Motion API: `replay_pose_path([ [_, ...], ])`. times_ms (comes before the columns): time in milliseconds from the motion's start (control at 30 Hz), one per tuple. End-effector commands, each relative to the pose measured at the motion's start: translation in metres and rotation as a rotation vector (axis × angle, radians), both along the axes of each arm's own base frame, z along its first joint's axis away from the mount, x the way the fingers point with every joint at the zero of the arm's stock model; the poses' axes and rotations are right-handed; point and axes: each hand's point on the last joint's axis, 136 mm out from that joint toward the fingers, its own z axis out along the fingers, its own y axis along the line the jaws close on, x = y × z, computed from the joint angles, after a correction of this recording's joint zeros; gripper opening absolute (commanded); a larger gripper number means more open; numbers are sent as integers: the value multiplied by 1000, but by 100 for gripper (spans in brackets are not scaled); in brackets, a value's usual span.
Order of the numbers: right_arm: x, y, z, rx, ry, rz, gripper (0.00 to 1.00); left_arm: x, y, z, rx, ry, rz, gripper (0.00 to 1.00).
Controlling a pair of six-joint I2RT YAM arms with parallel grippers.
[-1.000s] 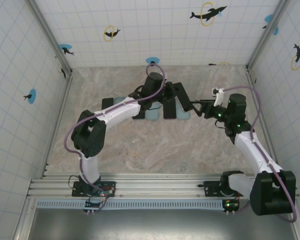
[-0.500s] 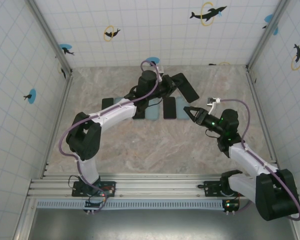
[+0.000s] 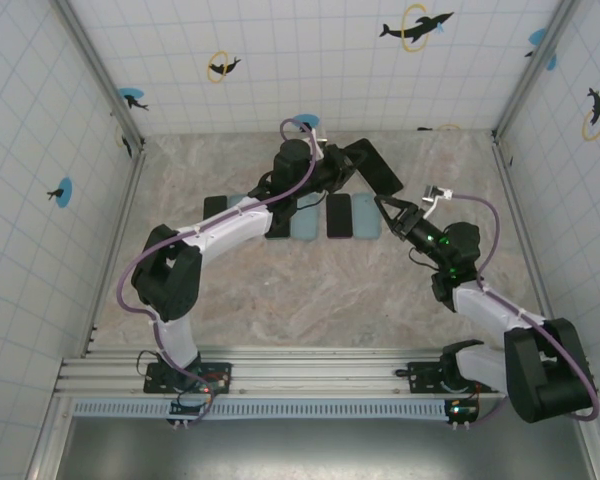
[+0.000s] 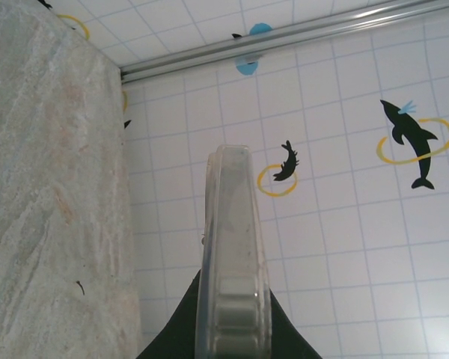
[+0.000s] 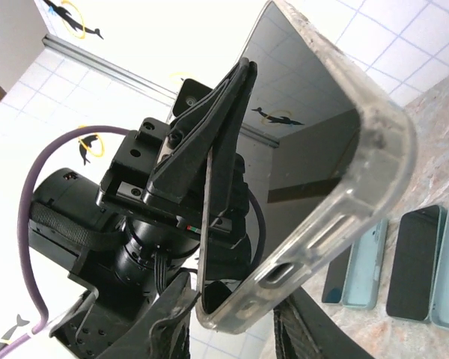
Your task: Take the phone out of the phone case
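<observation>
Right gripper [image 3: 383,203] has returned, fingers flanking the clear plastic case [image 5: 374,142] around the black phone [image 5: 284,112], pinch unclear; left gripper [image 3: 332,172] clamps both aloft for peeling.

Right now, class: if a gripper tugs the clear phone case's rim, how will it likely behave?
The clear case looks thin and translucent, so it probably flexes. Its glossy rim may slip. The phone inside, a flat dark slab, likely stays stiff.

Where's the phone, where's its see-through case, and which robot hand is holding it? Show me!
phone [image 5: 299,112], right wrist view, on its dark screen.
see-through case [image 5: 325,228], right wrist view, on its long side edge.
left gripper [image 3: 343,168], top external view, between its fingertips at the phone's end.
</observation>
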Motion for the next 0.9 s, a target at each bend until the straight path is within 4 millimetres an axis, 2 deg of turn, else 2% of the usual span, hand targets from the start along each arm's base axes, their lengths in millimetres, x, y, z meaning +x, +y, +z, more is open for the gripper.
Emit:
replay_pose_path([
  [0,-1,1,16,31,-56,1,28,-11,6,51,-112,-83,-23,7],
  [267,0,3,12,10,-61,9,20,-12,6,57,-138,-86,-28,6],
  [400,0,6,1,-72,-69,16,14,-12,7,62,-167,-76,-25,5],
  [567,2,9,-14,-214,-80,21,12,-13,8,69,-199,-62,-25,5],
  [767,9,2,-32,-354,-65,1,10,-15,7,80,-231,-63,-35,4],
  [867,13,-7,-36,-353,-35,-14,10,-19,3,84,-247,-64,-52,4],
])
